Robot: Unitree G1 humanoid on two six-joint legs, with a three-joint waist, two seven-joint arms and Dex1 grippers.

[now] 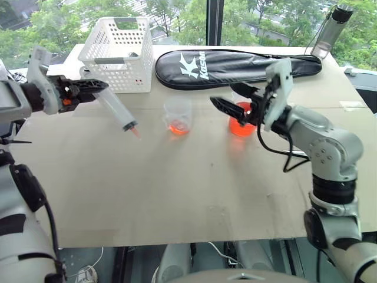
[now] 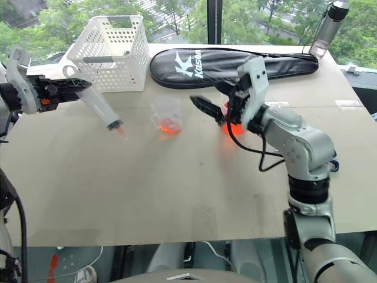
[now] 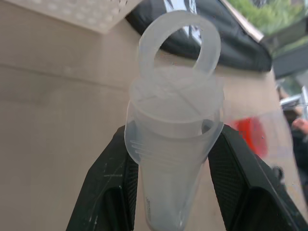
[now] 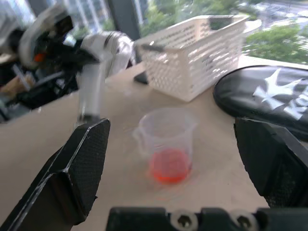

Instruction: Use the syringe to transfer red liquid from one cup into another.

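My left gripper (image 1: 97, 87) is shut on the upper end of the clear syringe (image 1: 118, 111), holding it above the table's left part. The syringe slants down to the right, and its reddish tip hangs left of the smaller beaker (image 1: 178, 115). That beaker stands mid-table with a little red liquid (image 1: 178, 127) in its bottom. To its right stands the larger cup (image 1: 241, 125), holding more red liquid and partly hidden behind my right gripper (image 1: 227, 95). That gripper is open and empty, and in the right wrist view the smaller beaker (image 4: 168, 149) shows between its fingers (image 4: 82, 168).
A white slatted basket (image 1: 118, 53) stands at the back left. A long black racket bag (image 1: 235, 65) lies along the back of the table. A clear bottle (image 1: 330, 29) stands at the back right corner. The near half of the tan table (image 1: 177, 194) is bare.
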